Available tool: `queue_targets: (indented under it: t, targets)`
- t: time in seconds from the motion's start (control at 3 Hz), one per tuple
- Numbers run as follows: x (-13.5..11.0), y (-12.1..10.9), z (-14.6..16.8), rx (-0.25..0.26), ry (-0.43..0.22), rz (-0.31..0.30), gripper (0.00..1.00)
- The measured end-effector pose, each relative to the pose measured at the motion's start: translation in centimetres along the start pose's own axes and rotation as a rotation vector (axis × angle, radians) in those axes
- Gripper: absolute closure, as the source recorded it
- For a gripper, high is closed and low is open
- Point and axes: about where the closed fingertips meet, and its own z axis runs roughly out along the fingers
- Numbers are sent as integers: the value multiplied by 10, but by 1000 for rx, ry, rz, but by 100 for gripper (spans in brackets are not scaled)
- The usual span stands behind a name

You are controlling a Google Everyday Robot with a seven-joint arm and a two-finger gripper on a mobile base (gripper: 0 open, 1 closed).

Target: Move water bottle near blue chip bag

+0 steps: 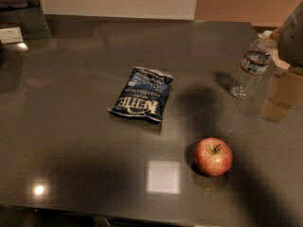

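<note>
The water bottle (pixel 248 72) stands at the right of the dark table (pixel 85 141), clear and ribbed with a dark label band edged in red. The blue chip bag (pixel 142 94) lies flat near the table's middle, with its white "Kettle" lettering upside down to me. My gripper (pixel 283 96) is at the right edge of the view, just right of the bottle, with the grey arm body above it. I cannot tell whether it touches the bottle. The bottle is about two bag-widths right of the bag.
A red apple (pixel 213 156) sits in front of the bottle, to the bag's lower right. A small white object (pixel 10 35) lies at the far left back. The table's far edge meets a light wall (pixel 118 1).
</note>
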Motion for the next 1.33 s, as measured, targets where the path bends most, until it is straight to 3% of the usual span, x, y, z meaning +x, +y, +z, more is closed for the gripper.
queue_targets:
  t: [0.67,1.33]
  targets:
    - [0,-4,-2,19,-2,19,0]
    - [21,-40,-11,153,-61,209,0]
